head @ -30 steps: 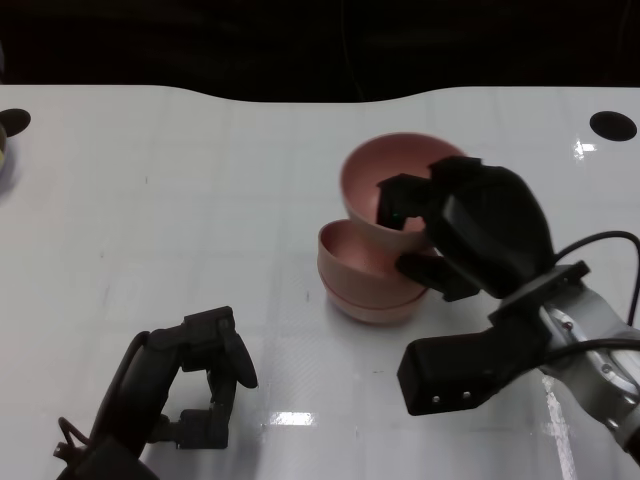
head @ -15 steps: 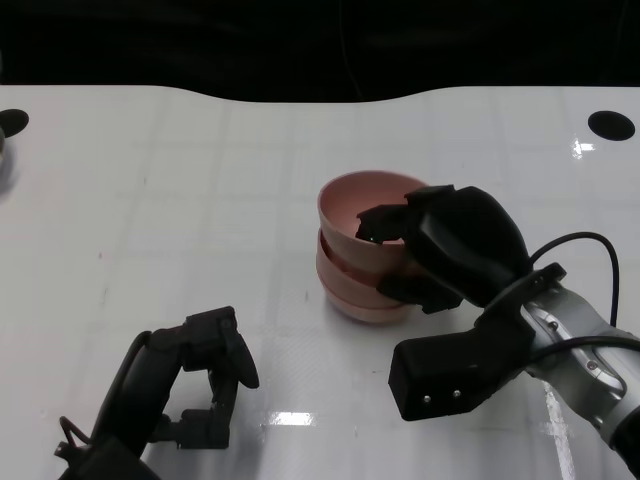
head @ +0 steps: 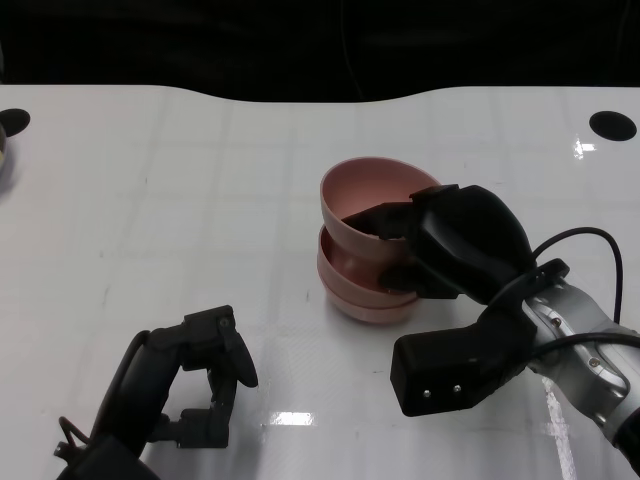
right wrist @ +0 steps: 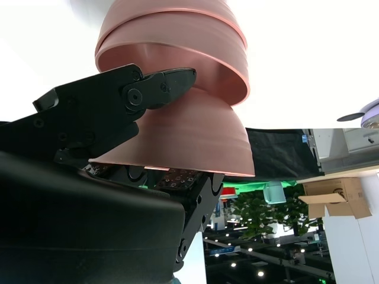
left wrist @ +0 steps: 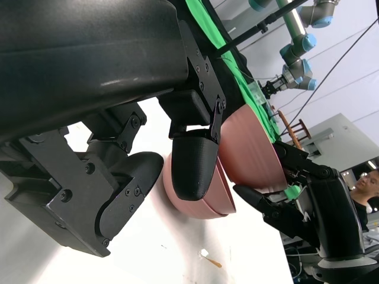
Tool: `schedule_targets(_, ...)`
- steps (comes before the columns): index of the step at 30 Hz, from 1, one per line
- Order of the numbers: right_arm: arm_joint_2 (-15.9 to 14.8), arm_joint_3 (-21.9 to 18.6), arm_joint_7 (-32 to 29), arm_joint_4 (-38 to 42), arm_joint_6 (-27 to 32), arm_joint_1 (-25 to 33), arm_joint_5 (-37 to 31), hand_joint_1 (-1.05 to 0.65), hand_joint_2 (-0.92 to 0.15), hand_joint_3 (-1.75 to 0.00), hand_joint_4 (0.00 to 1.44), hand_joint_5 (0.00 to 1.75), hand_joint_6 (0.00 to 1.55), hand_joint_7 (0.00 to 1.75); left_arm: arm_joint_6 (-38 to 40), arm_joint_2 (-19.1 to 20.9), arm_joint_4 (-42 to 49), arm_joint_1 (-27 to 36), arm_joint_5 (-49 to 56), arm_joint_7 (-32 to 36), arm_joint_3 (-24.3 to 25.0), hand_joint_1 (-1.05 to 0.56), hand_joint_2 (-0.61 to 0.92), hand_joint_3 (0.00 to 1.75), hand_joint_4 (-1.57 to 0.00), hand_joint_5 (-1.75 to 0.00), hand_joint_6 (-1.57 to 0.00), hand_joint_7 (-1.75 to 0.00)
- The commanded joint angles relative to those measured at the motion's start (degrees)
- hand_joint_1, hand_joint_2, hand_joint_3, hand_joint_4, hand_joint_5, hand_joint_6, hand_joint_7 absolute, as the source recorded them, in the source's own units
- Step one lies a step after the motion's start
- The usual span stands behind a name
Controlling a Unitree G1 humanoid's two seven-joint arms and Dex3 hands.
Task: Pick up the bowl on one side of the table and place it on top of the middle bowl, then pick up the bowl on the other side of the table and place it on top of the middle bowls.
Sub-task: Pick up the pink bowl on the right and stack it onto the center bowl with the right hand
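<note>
White and glossy, the desk (head: 200, 200) runs back to a dark far edge.

On the near right, the right robot hand (head: 455, 250) has opened its fingers around the top bowl's right rim, one finger inside and another by the outer wall. That pink bowl sits tilted in the stack (head: 365, 285) of pink bowls at the middle of the desk, its left side nested lower than the right side. From the right wrist view the top bowl (right wrist: 189, 139) looks lodged in the bowls beneath, and the grasp is let go.

At the near left, the left robot hand (head: 195, 385) rests just above the desk with its fingers curled inward, grasping nothing, well apart from the stack.

The stack seems to hold two bowls under the top one, so my judgement is that this is the second placement and the task is nearly done. What is left is to settle the bowl level and draw the right arm away. I cannot confirm the count for certain.
</note>
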Motion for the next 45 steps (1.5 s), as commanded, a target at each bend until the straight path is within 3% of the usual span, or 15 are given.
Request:
schedule_targets(1, -0.90, -0.03, 0.40, -0.92, 0.22, -0.11, 0.21, -0.42, -0.92, -0.12, 0.68, 0.29, 0.71, 0.01, 0.03, 0.77, -0.36, 0.01, 0.03, 0.18, -0.01, -0.03, 0.28, 1.56, -0.93, -1.74, -0.85, -1.55)
schedule_targets(3, -1.76, -0.08, 1.88, -2.06, 0.77, 0.36, 0.06, -0.47, -0.92, -0.17, 0.61, 0.26, 0.62, 0.00, 0.04, 0.76, -0.24, -0.09, 0.28, 0.38, -0.01, -0.03, 0.28, 1.56, -0.93, -1.74, -0.85, -1.55)
schedule_targets(5, -3.99, -0.62, 6.05, -6.06, 1.88, 1.72, 0.27, -0.70, -0.92, -0.42, 0.33, 0.13, 0.31, 0.00, 0.05, 0.54, -0.12, -0.15, 0.15, 0.41, -0.02, -0.03, 0.27, 1.57, -0.93, -1.74, -0.85, -1.56)
schedule_targets(9, -5.05, -1.10, 10.75, -10.39, 3.78, 3.23, 1.01, -0.79, -0.92, -0.47, 0.23, 0.10, 0.22, 0.00, 0.01, 0.58, -0.56, 0.00, 0.75, 0.84, -0.03, -0.04, 0.27, 1.57, -0.94, -1.75, -0.85, -1.57)
schedule_targets(22, -5.02, -0.31, 13.22, -13.89, 6.42, 5.40, -0.28, -0.80, -0.92, -0.35, 0.21, 0.13, 0.22, 0.01, 0.46, 0.69, -1.94, 0.75, 0.69, 0.49, 0.01, -0.03, 0.26, 1.59, -0.94, -1.74, -0.85, -1.57)
schedule_targets(45, -5.68, 0.70, 9.11, -16.08, 6.22, 13.31, -4.21, -0.82, -0.92, -0.41, 0.21, 0.19, 0.28, 0.03, 1.13, 0.79, -2.34, 0.84, 1.47, 1.07, 0.20, -0.01, 0.25, 1.61, -0.95, -1.71, -0.88, -1.52)
